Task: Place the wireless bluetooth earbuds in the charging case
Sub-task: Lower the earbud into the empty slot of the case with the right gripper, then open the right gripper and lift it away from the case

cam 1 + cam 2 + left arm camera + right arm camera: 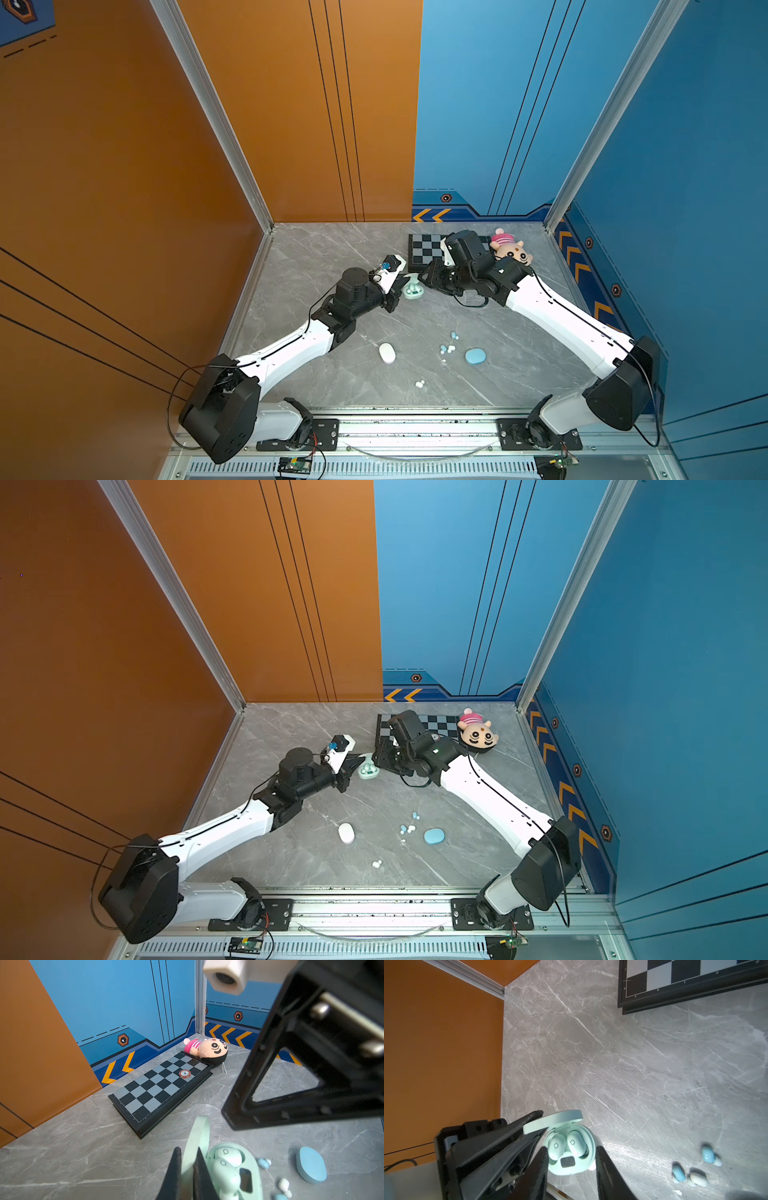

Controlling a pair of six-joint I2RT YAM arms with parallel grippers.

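Right wrist view: mint case (571,1165), earbuds (556,1146) seated, between right jaws

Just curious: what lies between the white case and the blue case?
Loose earbuds, light blue and white, lie between the white case and the blue case, nearer the blue one; both top views show it.

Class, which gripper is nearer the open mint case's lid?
Left. The left gripper pinches the lid itself; the right gripper stands open at the case's base, off the lid.
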